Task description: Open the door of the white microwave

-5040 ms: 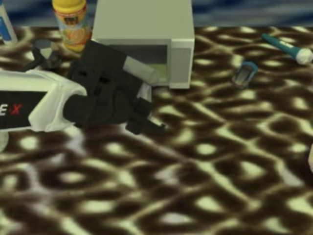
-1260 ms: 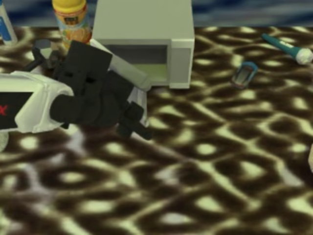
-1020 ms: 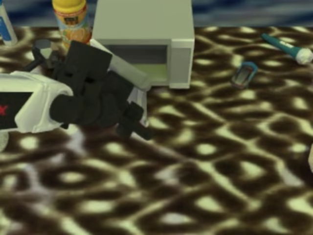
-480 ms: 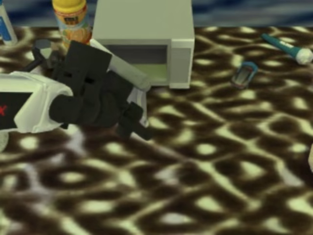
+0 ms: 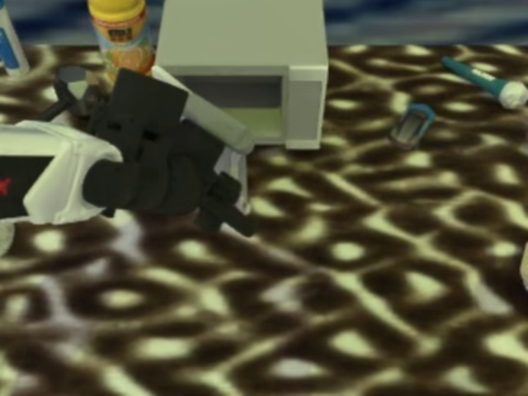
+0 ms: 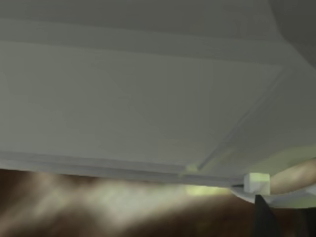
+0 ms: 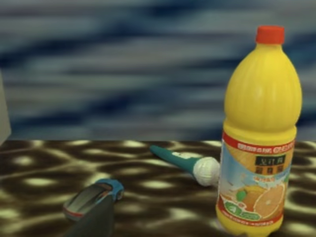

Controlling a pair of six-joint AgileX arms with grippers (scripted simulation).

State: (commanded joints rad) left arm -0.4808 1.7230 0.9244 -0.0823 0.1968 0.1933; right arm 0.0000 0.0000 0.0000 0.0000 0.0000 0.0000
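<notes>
The white microwave (image 5: 239, 33) stands at the table's back, left of centre, its pale greenish interior (image 5: 256, 115) showing. The door (image 5: 206, 111) is swung out towards the front left and fills most of the left wrist view (image 6: 128, 103). My left gripper (image 5: 227, 206) is at the door's free edge, shut on the pale bar handle (image 5: 238, 169), which also shows beside a dark fingertip (image 6: 264, 217) as the handle (image 6: 294, 177). My right arm (image 5: 525, 272) stays parked at the right edge.
An orange juice bottle (image 5: 122, 37) stands just left of the microwave, with a blue-white item (image 5: 8, 41) at the back left. A teal microphone (image 5: 483, 80) and a small blue car (image 5: 412, 124) lie at the right. Another juice bottle (image 7: 259, 138) shows in the right wrist view.
Since five seconds ago my left gripper has moved left, drawing the door's free edge with it so the door stands wider. Over the last second nothing visibly moves.
</notes>
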